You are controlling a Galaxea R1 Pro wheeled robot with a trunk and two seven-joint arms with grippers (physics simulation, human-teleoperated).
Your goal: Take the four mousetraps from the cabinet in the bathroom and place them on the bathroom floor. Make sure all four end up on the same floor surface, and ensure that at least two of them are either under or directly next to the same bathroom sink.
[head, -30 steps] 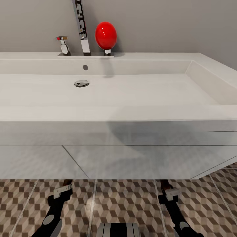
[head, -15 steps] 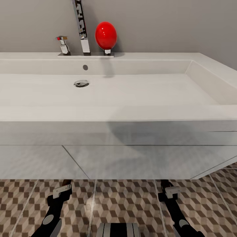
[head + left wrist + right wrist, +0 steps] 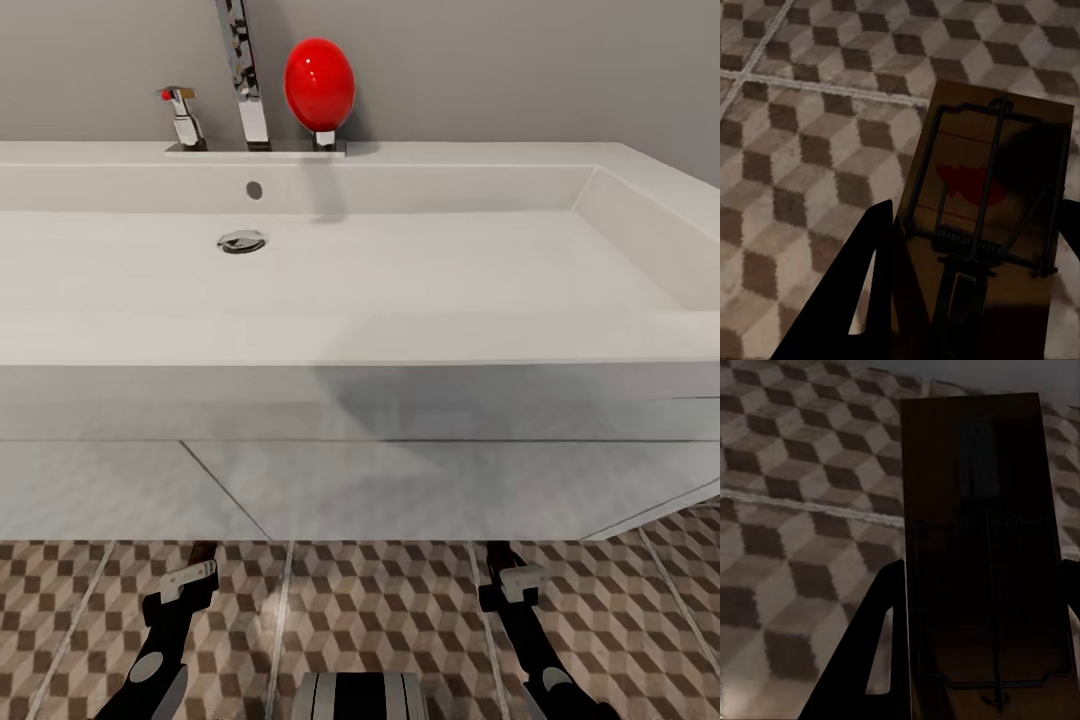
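The wide white sink (image 3: 360,335) stands right in front of me, above the cube-patterned bathroom floor (image 3: 380,600). My left arm (image 3: 168,612) and right arm (image 3: 520,600) reach low towards the sink's base, their fingertips hidden under its front. In the left wrist view my left gripper (image 3: 975,292) is shut on a tan mousetrap (image 3: 982,187) with a black spring bar and a red bit, held just over the tiles. In the right wrist view my right gripper (image 3: 979,660) is shut on another mousetrap (image 3: 982,525), dark in shadow. The cabinet is out of view.
A chrome faucet (image 3: 245,90), a small tap handle (image 3: 183,118) and a red egg-shaped object (image 3: 319,85) stand on the sink's back ledge against the grey wall. The glossy grey sink front (image 3: 400,480) hangs over the floor just ahead of both arms.
The whole head view has shifted a little, so the sink sits slightly higher and further left in the picture. Both arms keep their places and their hold on the mousetraps.
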